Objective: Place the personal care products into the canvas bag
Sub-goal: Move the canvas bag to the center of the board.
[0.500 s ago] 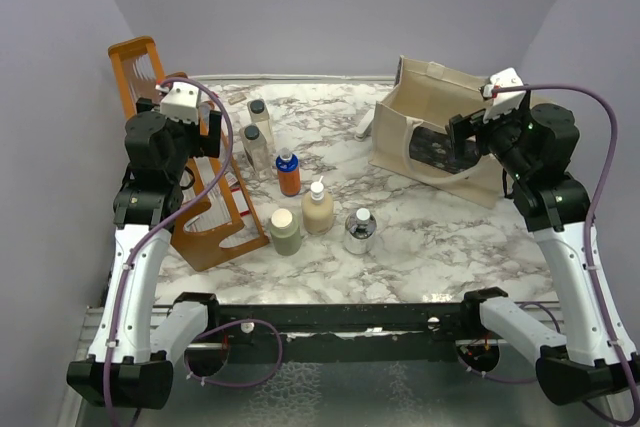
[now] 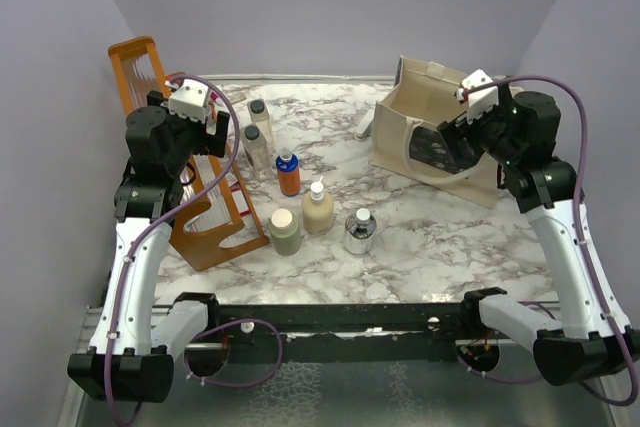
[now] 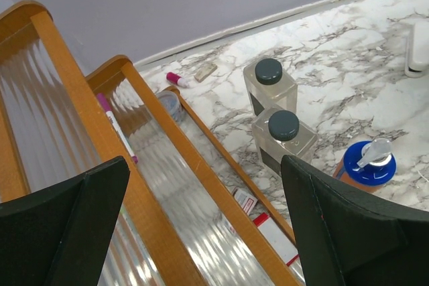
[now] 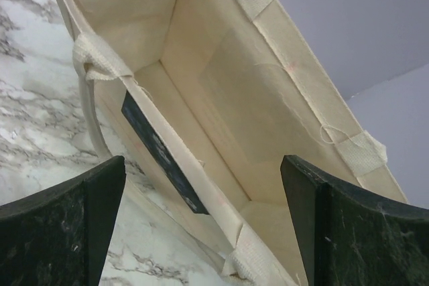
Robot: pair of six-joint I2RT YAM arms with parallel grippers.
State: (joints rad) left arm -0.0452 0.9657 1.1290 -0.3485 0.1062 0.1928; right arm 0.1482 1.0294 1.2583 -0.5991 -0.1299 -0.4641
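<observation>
Six personal care products stand left of centre: two clear bottles with black caps (image 2: 258,113) (image 2: 252,142), an orange bottle with a blue cap (image 2: 288,175), a beige pump bottle (image 2: 317,210), an olive-grey bottle (image 2: 284,232) and a squat silvery one (image 2: 359,232). The canvas bag (image 2: 432,127) stands at the back right, its mouth facing up. My left gripper (image 2: 220,135) hangs open above the rack; ahead of it are both clear bottles (image 3: 269,84) (image 3: 284,133) and the orange bottle (image 3: 367,165). My right gripper (image 4: 201,232) is open and empty over the bag's near rim (image 4: 221,205).
An orange wooden rack (image 2: 195,197) with ribbed clear panels stands at the left, under my left gripper (image 3: 201,232), with pens and small labelled items in it (image 3: 247,200). A pink marker (image 3: 177,80) lies by the back wall. Purple walls close in the marble table (image 2: 450,237).
My right wrist has swung slightly left, keeping the gripper over the bag. The left wrist has shifted slightly right. The bottles and the bag have not moved.
</observation>
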